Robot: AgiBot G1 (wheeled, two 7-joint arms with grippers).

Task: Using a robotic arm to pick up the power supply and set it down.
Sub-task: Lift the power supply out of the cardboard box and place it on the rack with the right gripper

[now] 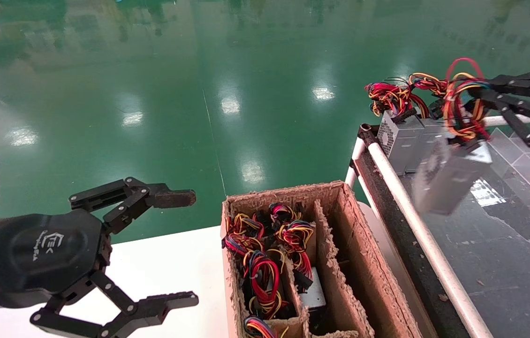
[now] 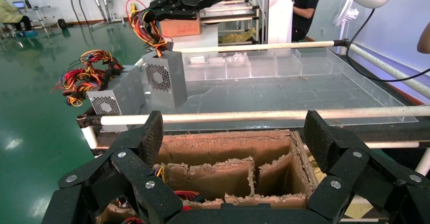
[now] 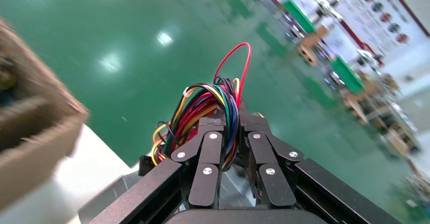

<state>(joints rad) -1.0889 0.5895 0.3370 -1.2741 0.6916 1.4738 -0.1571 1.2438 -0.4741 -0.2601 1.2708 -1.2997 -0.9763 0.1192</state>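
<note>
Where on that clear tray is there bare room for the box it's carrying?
The right tool holds the power supply by its wire bundle over the tray. The tray's floor is bare from there toward the small dividers and the side rail. The corner holding two grey units is crowded. The left tool waits beside the cardboard box.

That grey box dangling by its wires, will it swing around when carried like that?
Probably. The right gripper grips only the floppy wire bundle, so the power supply hangs tilted below and likely sways. Its metal case looks heavy for its size and may tip when set down.
</note>
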